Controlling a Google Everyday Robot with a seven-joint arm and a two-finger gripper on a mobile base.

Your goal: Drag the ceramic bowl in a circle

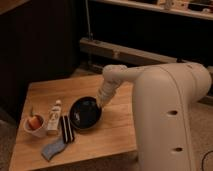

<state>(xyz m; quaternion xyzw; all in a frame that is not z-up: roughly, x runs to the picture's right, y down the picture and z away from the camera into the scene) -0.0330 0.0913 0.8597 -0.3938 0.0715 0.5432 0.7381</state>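
— On the wooden counter [107,132], where's the ceramic bowl [85,113]?
— Mid-counter, upright, round, no long axis.
— And the claw [100,103]?
— Pinched closed at the bowl's right rim, arm angled down-left.

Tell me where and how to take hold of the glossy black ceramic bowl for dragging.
Grip the thin raised rim of the glossy black ceramic bowl on its right edge, coming from above right, where the gripper is now, shut. The left side is probably crowded by the dark ridged block.
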